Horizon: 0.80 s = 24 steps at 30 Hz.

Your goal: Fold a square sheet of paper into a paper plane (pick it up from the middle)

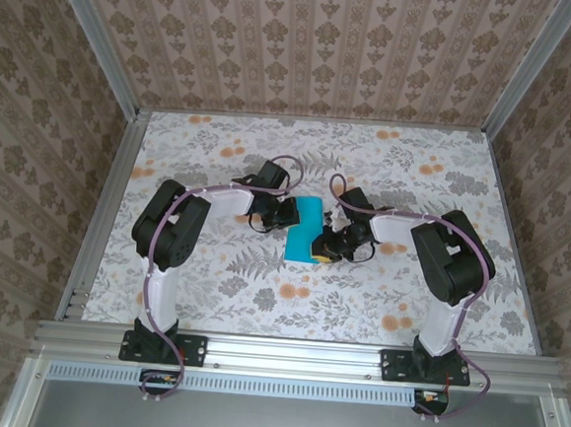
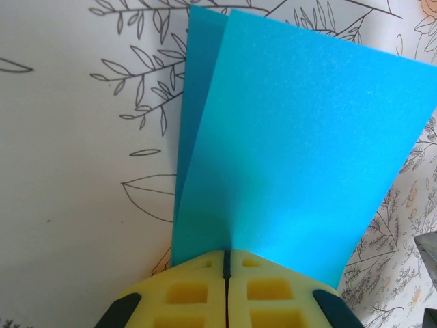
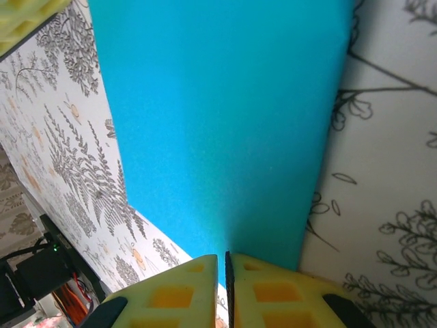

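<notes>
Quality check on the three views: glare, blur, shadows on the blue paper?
Top external: even, soft light, paper small but sharp, no glare. Left wrist: paper crisp, under layer shaded darker, left gripper slightly soft. Right wrist: paper darkens toward the right gripper.

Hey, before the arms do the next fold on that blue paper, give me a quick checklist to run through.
1. Left gripper shut on the square sheet of paper: ok.
2. Right gripper shut on the sheet from its other side: ok.
3. Sheet doubled over into two layers: ok, both show in the left wrist view.
4. Layer edges lined up: not ok, the lower layer sticks out past the upper one along one side.
5. Crease pressed sharp: cannot tell.
6. Visible paper faces free of tears or crumples: ok.
</notes>
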{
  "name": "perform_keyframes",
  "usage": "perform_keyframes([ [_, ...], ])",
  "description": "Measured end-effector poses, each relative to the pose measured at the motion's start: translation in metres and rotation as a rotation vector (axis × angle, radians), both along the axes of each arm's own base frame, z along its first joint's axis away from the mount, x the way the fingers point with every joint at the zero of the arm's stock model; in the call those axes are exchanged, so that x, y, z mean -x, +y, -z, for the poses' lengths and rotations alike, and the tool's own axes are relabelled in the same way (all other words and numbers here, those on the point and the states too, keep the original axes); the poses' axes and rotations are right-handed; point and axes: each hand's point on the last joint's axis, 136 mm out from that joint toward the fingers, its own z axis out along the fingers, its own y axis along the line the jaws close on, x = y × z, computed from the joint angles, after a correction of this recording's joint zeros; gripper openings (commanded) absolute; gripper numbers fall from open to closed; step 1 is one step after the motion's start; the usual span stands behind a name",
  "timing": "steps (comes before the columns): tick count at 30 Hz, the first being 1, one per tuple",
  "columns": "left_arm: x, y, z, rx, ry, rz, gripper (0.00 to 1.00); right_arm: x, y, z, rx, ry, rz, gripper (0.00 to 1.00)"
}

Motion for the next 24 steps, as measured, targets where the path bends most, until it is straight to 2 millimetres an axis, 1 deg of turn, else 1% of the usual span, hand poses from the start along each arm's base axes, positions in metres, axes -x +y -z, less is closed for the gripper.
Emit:
perform_keyframes([
  [4,0.0,0.0,0.0,0.0,0.0,0.0,0.07,0.006,-0.003,0.004,0.007,0.014,0.0,0.13],
  [7,0.0,0.0,0.0,0.0,0.0,0.0,0.07,0.006,-0.003,0.004,0.006,0.012,0.0,0.13],
  [10,0.0,0.0,0.0,0.0,-0.001,0.002,0.07,0.004,-0.003,0.002,0.009,0.016,0.001,0.14],
  [12,0.0,0.0,0.0,0.0,-0.001,0.003,0.07,-0.003,-0.002,-0.004,0.005,0.004,0.004,0.14],
  [15,0.0,0.0,0.0,0.0,-0.001,0.003,0.07,-0.025,0.002,-0.021,-0.01,-0.052,0.02,0.14],
  [19,0.0,0.0,0.0,-0.001,-0.003,0.006,0.07,-0.07,0.008,-0.048,-0.03,-0.157,0.049,0.13],
  [21,0.0,0.0,0.0,-0.001,-0.005,0.009,0.07,-0.089,0.011,-0.051,-0.036,-0.181,0.061,0.13],
  [23,0.0,0.0,0.0,-0.002,-0.007,0.012,0.07,-0.1,0.01,-0.044,-0.031,-0.183,0.073,0.13],
  [24,0.0,0.0,0.0,-0.003,-0.008,0.015,0.07,-0.104,0.008,-0.037,-0.022,-0.173,0.079,0.13],
])
